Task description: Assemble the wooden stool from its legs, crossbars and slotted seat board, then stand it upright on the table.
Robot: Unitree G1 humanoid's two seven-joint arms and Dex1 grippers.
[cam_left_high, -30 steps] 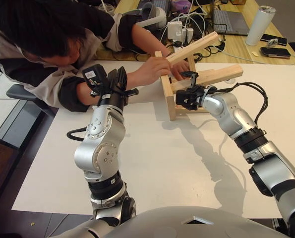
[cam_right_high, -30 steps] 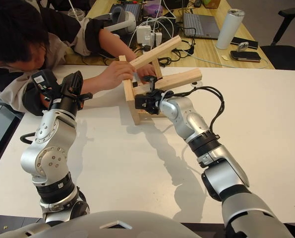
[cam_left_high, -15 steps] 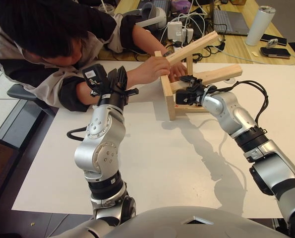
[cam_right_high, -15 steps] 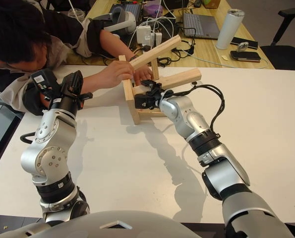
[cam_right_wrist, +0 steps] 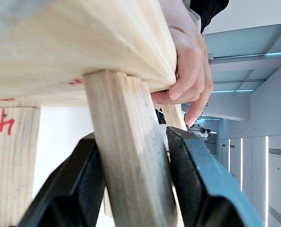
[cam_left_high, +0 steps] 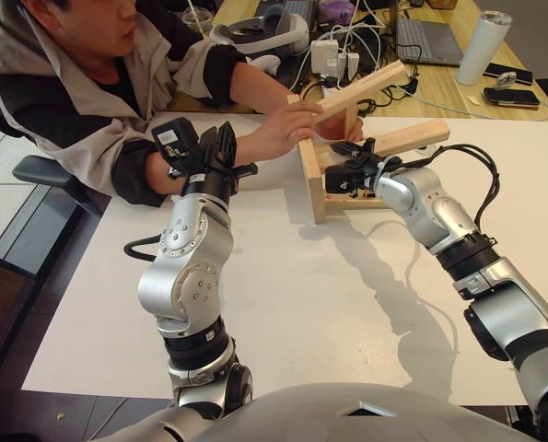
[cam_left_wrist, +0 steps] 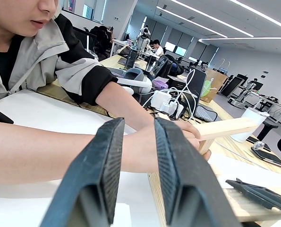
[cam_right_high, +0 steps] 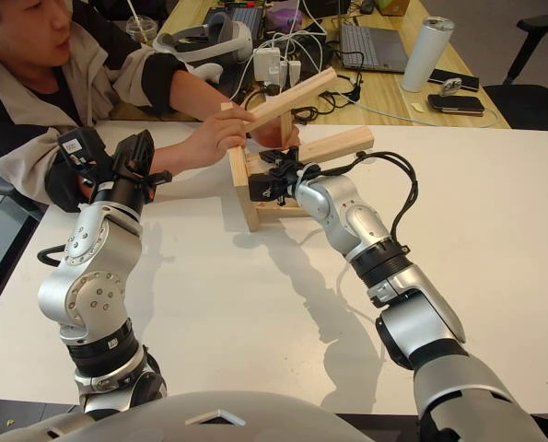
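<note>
Here, white table [cam_left_high: 329,313] (desk [cam_left_high: 453,92] behind); right jaws grip leg [cam_right_wrist: 131,156], left jaws gape empty.

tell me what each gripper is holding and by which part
Right gripper clamps a stool leg, close to its joint with the seat board; left gripper holds nothing.

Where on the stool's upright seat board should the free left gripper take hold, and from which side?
Probably the seat board's bare lower half, from the robot's left: it stands roughly upright with flat faces, the person's hand covers its top, and the right gripper, shut on a leg, sits on its other side.
</note>
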